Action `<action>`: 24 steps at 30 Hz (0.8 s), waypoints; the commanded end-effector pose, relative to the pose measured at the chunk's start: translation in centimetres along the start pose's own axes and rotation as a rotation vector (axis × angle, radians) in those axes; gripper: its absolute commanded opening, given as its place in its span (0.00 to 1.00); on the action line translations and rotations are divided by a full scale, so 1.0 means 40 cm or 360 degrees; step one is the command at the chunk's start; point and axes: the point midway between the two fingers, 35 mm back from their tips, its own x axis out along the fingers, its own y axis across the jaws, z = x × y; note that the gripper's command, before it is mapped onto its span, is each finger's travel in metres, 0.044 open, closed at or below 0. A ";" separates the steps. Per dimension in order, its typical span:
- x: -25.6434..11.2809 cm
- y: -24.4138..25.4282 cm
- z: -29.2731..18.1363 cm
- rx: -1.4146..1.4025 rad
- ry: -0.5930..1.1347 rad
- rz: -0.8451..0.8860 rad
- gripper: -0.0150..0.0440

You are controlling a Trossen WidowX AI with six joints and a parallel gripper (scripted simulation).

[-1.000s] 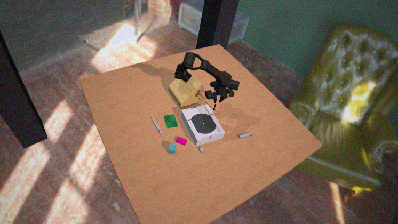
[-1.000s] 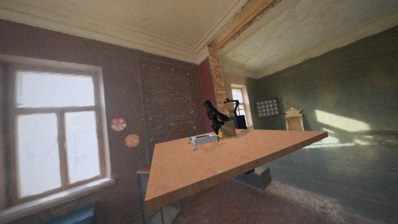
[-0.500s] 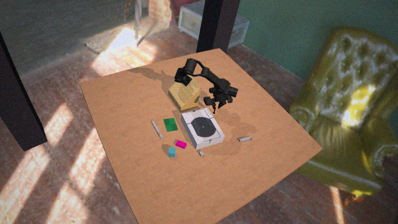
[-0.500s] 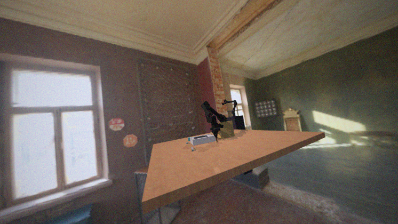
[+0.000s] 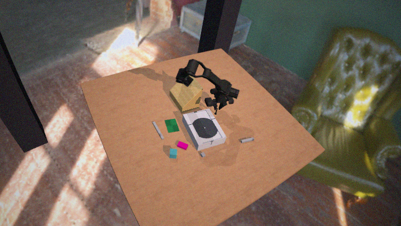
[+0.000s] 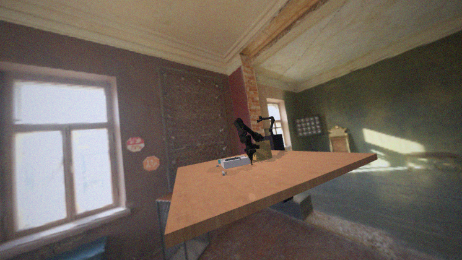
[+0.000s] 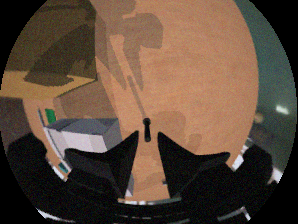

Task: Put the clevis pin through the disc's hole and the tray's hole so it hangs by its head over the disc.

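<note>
Where containers are concerned, one rimmed steel tray point(image 5: 212, 143) point(image 6: 237, 163) point(image 7: 82, 140), pale-sided, rests on the wooden table point(image 5: 252, 174) point(image 6: 274, 174) point(image 7: 210, 75). Contents: one dark, round aluminium disc point(image 5: 201, 132) point(image 6: 233, 158), lying flat within the rim, small pale hole at its middle. Outside the tray, near one corner: one dark clevis pin point(image 5: 215, 112) point(image 6: 252, 164) point(image 7: 147, 131), apparently upright on the table. Gripper point(image 5: 215, 108) point(image 6: 251, 160) point(image 7: 148, 133): fingers parted, one on each side of the pin, space visible between pin and both fingertips; nothing grasped. Loose items beside the tray: green square point(image 5: 172, 125), magenta block point(image 5: 182, 145), teal cube point(image 5: 173, 153). Near the same end of the tray as the pin: yellow angular block point(image 5: 183, 93) point(image 6: 264, 151) point(image 7: 45, 82).
</note>
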 end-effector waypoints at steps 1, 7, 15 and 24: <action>0.003 0.003 0.002 -0.0012 0.0001 0.0009 0.35; 0.003 0.003 0.002 -0.0012 0.0001 0.0009 0.25; 0.001 0.002 0.002 -0.0012 0.0001 0.0009 0.25; -0.025 0.003 0.006 -0.0032 -0.0004 0.0020 0.25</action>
